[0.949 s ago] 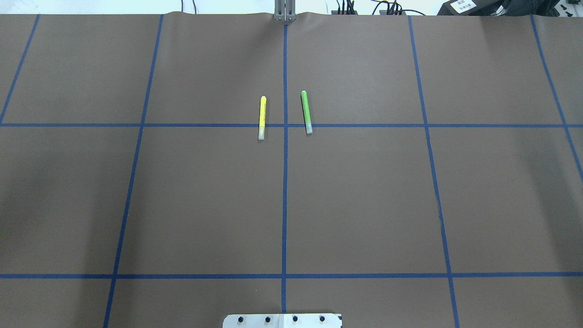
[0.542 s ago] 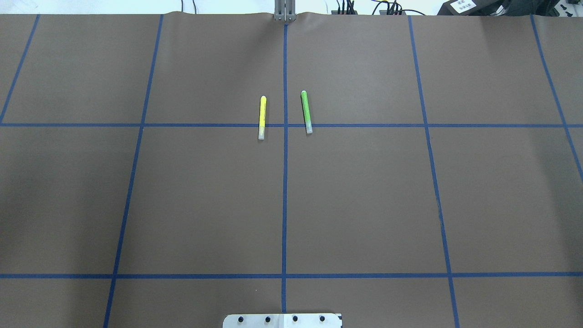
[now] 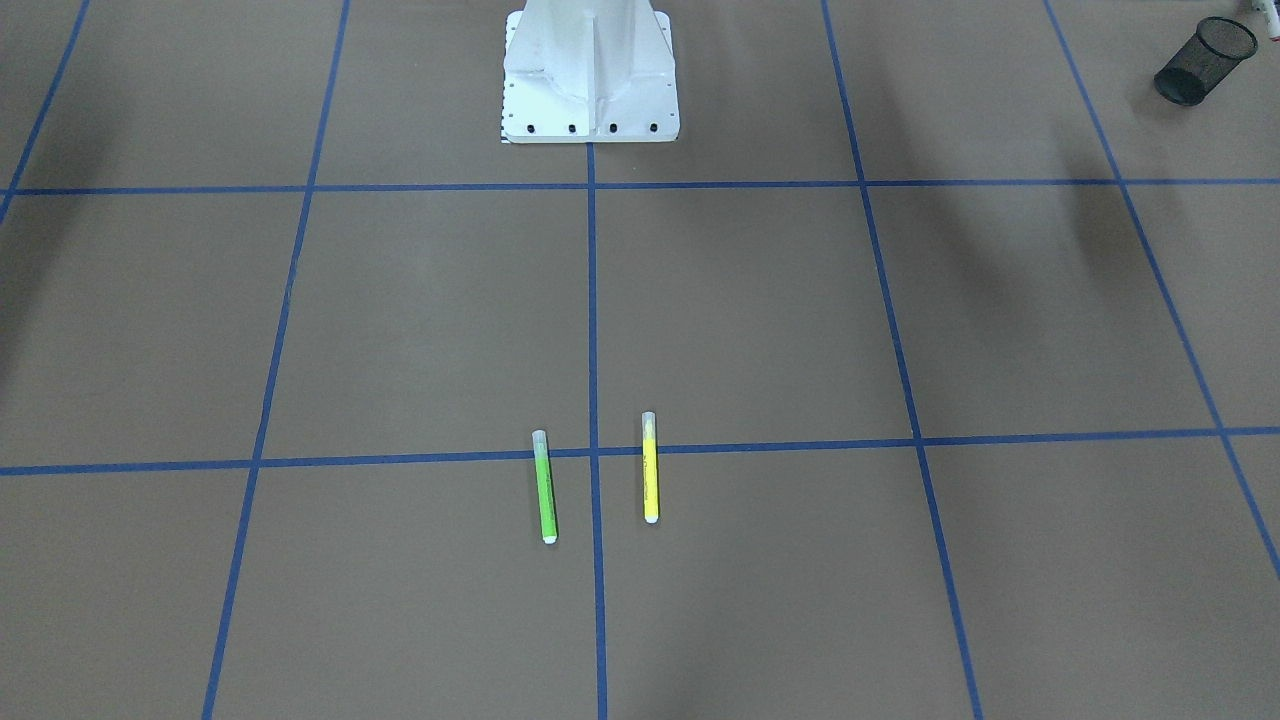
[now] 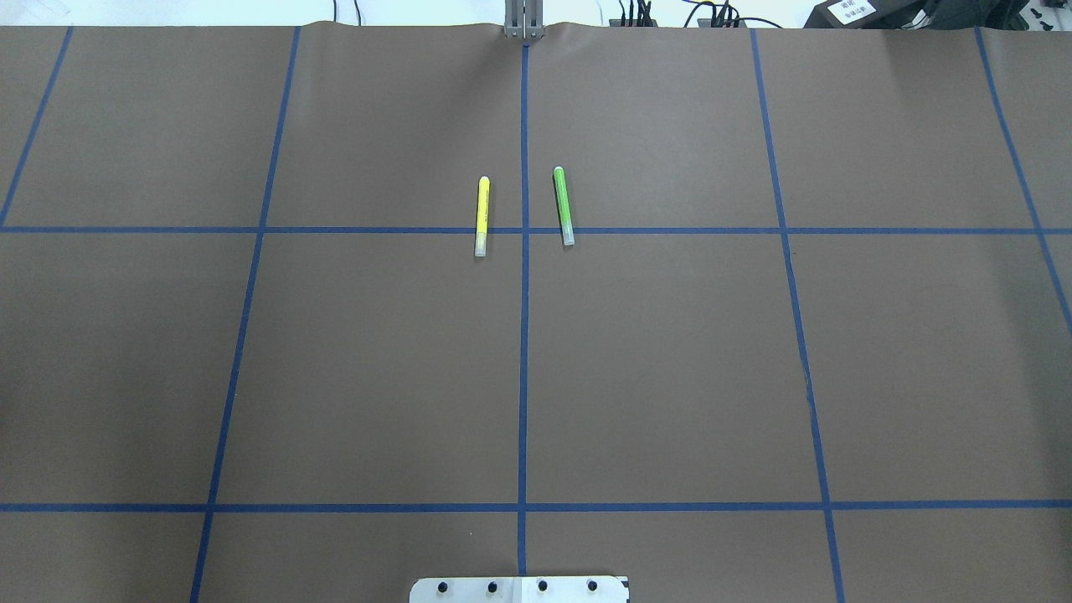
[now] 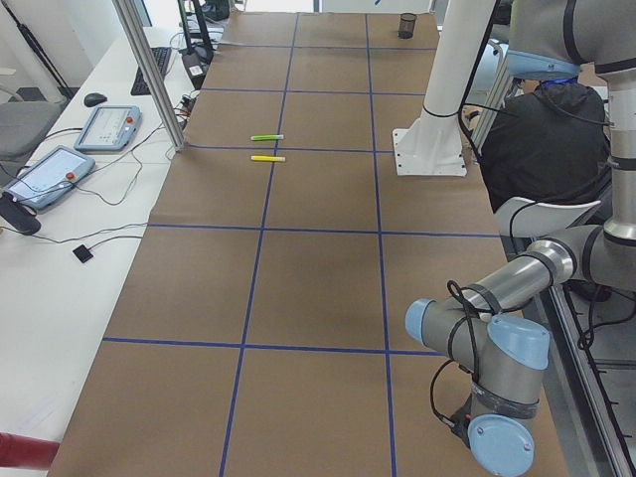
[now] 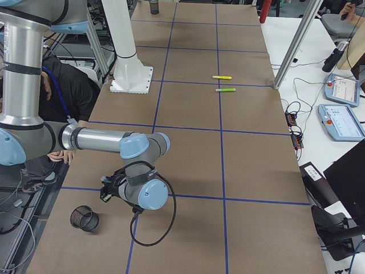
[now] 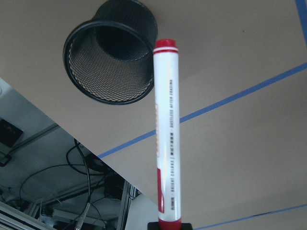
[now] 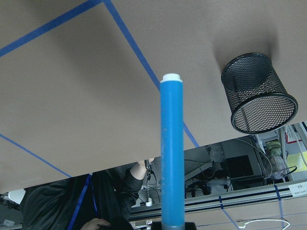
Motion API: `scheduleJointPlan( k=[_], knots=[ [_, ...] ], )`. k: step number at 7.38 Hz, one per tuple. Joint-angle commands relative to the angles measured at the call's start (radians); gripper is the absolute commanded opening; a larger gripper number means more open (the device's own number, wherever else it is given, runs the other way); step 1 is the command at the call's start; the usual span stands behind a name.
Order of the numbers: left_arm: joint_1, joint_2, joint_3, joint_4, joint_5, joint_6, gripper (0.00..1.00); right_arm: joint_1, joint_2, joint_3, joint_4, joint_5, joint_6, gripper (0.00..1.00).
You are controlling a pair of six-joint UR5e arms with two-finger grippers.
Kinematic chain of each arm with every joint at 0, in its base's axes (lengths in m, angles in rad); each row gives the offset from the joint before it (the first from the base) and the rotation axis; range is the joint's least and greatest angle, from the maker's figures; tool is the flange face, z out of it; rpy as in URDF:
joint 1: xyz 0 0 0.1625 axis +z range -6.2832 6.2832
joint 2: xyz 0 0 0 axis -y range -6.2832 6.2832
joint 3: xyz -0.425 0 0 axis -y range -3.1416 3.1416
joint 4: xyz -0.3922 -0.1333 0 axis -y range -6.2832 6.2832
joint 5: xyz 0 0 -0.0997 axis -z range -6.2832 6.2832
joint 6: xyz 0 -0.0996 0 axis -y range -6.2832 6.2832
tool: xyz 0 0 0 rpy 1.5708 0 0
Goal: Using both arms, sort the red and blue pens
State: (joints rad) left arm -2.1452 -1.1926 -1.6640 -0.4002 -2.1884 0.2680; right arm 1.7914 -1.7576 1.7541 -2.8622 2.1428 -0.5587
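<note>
Nothing has shifted in the overhead view since the earlier frames. The yellow marker (image 4: 481, 216) and the green marker (image 4: 564, 206) lie where they lay, one on each side of the centre tape line. They are roughly parallel and apart, and each crosses the same cross line on the brown surface (image 4: 670, 377).

The left tool (image 7: 169, 224) is clenched on the red pen (image 7: 167, 129). Only a black sliver of the tool shows at the bottom edge of the wrist view, with the pen's red end seated in it. The white barrel reaches out over the surface, and the red cap meets the right rim of the left cup (image 7: 112, 57) in that view (black mesh, mouth turned towards the camera). Whether the cap is over the mouth I cannot tell.

The right tool (image 8: 173, 224) is clamped on the blue pen (image 8: 171, 158), white end outermost. The right cup (image 8: 259, 96) stands off to the pen's right in that view, apart from it.

From the right end, the right arm (image 6: 114, 142) is folded low over the surface, just beside that cup. From the left end, the left arm (image 5: 497, 328) is bent down at the surface's near edge.
</note>
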Motion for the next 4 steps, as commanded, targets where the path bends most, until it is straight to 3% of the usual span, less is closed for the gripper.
scheduleJointPlan(
  k=[1, 4],
  knots=[
    [-0.004, -0.005, 0.045, 0.014, 0.002, 0.000, 0.00, 0.000, 0.004, -0.016, 0.024, 0.002, 0.002, 0.00],
    [-0.005, -0.008, 0.122, 0.003, -0.001, 0.002, 0.00, 0.002, 0.001, -0.021, 0.037, 0.006, 0.002, 0.00]
  ],
)
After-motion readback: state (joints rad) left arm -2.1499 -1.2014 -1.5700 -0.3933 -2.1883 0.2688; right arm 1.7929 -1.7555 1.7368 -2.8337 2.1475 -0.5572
